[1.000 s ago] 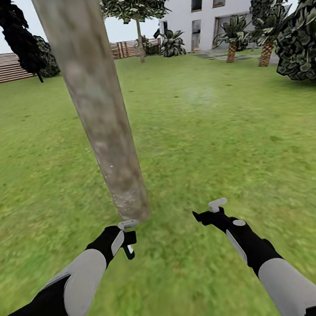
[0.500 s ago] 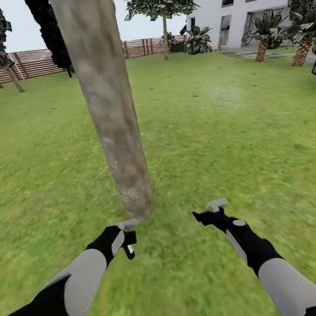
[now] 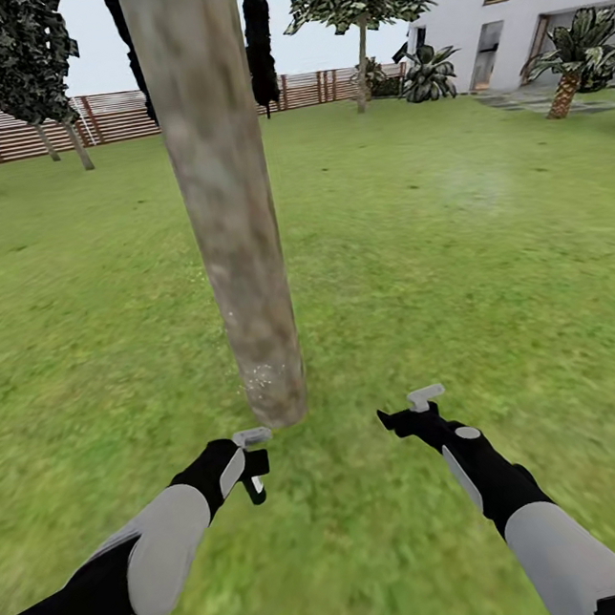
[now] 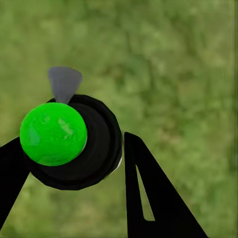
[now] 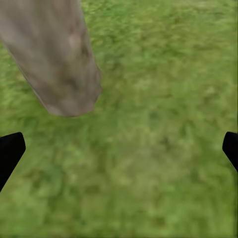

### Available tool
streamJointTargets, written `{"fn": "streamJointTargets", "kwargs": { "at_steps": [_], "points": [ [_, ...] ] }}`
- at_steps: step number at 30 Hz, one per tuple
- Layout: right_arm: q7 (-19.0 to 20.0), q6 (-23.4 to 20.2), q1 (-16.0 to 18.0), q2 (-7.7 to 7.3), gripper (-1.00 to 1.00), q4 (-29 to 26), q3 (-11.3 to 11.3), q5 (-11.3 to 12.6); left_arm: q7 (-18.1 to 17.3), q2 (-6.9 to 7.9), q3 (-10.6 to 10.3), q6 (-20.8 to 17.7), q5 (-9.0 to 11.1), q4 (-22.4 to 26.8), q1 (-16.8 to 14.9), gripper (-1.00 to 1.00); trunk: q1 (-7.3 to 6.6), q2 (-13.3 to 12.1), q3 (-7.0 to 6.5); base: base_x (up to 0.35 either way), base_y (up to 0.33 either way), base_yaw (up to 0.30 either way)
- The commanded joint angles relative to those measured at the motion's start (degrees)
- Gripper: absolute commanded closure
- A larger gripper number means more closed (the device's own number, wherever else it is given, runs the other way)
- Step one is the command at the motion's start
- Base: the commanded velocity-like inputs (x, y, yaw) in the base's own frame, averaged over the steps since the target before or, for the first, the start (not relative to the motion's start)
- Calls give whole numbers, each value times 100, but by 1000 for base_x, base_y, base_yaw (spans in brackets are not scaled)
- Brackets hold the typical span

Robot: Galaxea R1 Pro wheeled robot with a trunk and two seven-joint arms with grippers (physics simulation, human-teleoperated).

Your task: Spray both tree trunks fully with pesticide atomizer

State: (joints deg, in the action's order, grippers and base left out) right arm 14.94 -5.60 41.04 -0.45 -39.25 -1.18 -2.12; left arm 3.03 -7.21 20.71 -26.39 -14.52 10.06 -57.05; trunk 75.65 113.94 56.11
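A thick mottled beige-grey tree trunk [image 3: 228,211] rises from the lawn just ahead of both arms, and its base [image 5: 54,54] lies close in front of my left gripper. My left gripper [image 3: 250,461] hovers low over the grass by the trunk's foot. It is shut on the pesticide atomizer [image 4: 96,148], a round black body with a green cap and a grey nozzle, between the black fingers [image 4: 148,198]. My right gripper [image 3: 412,412] is open with nothing in it, its fingertips [image 5: 10,151] spread wide apart. A second tree [image 3: 360,51] with jagged green foliage stands far back near the fence.
Green lawn stretches all around. A brown slat fence [image 3: 111,115] closes the far side, with dark conifers [image 3: 258,35] before it. The white house [image 3: 521,12] and a short palm [image 3: 567,73] are at the back right.
The whole picture has slid to the right, so the camera has turned left. The near trunk now stands more central. Both arms keep the same pose.
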Motion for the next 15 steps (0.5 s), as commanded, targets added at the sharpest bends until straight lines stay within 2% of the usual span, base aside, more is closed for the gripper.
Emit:
{"fn": "streamJointTargets", "kwargs": {
  "at_steps": [1,2,3,4,5,6,7,8,9,10,11,12,15],
  "points": [
    [7,-29,1,-6,-100,-6,-12,-23,-6,5,43,-39,-51,37,-1,100,-1,2,5,3,-17,14],
    [4,-29,1,-6,-100,-1,-13,-22,-18,17,35,-85,-47,58,-6,100,-1,2,5,2,-9,7],
    [1,-32,1,-7,-100,-3,-9,-20,-94,52,16,-425,-53,88,-34,100,-1,2,5,0,-3,2],
    [1,-31,1,-7,-100,1,-8,-19,-322,144,9,-781,-60,146,-63,100,-1,2,5,0,-1,1],
    [0,-31,1,-4,-100,10,-15,-19,-819,328,2,-1139,-77,467,-99,100,-1,2,5,0,0,0],
    [0,-29,1,3,-100,18,-20,-20,-1134,459,-3,-1441,-103,877,-129,100,-1,2,5,0,0,0],
    [0,-29,1,6,-100,20,-21,-21,-1260,518,-4,-1739,-135,1192,-170,100,-1,2,5,0,0,0],
    [0,-29,1,6,-100,21,-18,-24,-1343,548,-14,-2221,-195,1534,-276,100,-1,2,5,0,0,0],
    [-1,-33,1,3,-100,22,-15,-24,-1386,557,-134,-2668,-235,1721,-469,100,-1,2,5,0,0,0],
    [-6,-30,1,2,-100,22,-14,-25,-1441,571,-491,-2942,-249,1793,-761,100,-1,2,5,0,0,0],
    [-8,-36,1,1,-100,17,-14,-25,-1579,590,-850,-3127,-246,1798,-1171,100,-1,2,5,0,0,0],
    [-8,-37,1,1,-100,14,-14,-25,-1794,598,-917,-3178,-232,1758,-1482,100,-1,2,5,0,0,0],
    [-8,-38,1,1,-100,14,-7,-25,-1975,595,-936,-3222,-227,1741,-1838,100,-1,2,5,0,0,0]
  ]
}}
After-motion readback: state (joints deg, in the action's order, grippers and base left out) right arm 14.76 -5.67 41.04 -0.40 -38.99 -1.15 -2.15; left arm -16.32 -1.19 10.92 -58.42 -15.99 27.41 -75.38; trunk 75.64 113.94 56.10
